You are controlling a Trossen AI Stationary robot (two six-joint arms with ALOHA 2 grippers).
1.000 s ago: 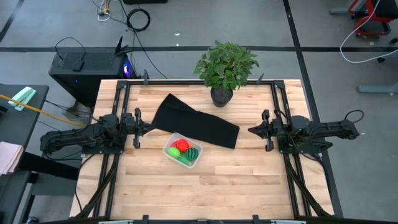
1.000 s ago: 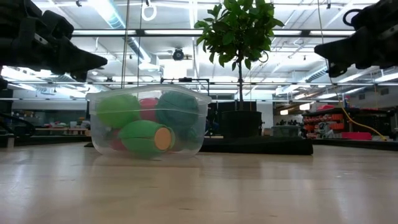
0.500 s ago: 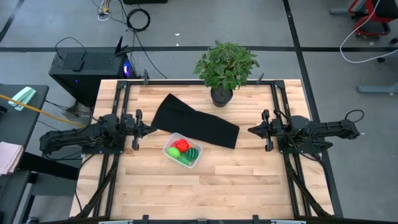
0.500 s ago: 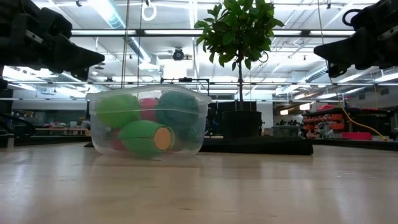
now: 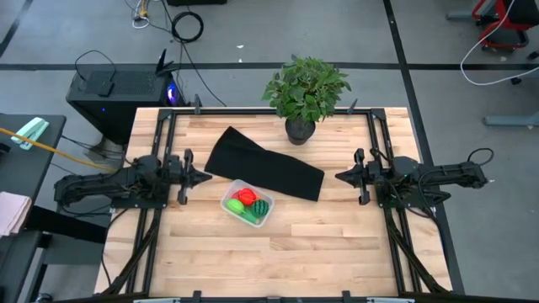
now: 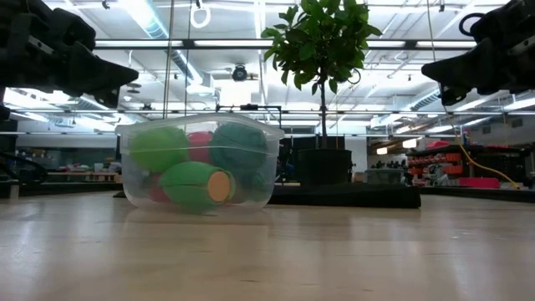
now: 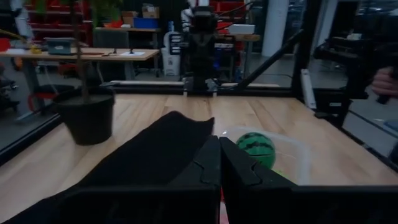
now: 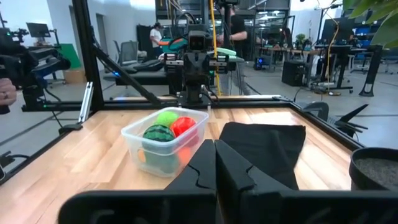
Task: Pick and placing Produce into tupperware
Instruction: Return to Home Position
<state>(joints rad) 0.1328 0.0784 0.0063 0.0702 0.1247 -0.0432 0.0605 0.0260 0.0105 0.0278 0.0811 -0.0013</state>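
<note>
Risk low, both grippers being parked clear. Light tupperware (image 5: 229,199) liable to sliding if swept by low gripper; produce (image 5: 250,203) being piled near rim, spill possible. Container being sited midway between bench (image 5: 337,244) side edges, just beside black cloth (image 5: 269,167): thin clear plastic, shallow, rounded corners. Pieces inside: smooth, rounded, red, green, one striped; carrot apparently hidden. Near left edge, left gripper (image 5: 200,175); near right edge, right gripper (image 5: 341,176); both jaws being shown clenched, empty.

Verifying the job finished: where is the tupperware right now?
High view: the tupperware sits slightly left of the table's centre, right beside the black cloth, nearer the left gripper.
</note>
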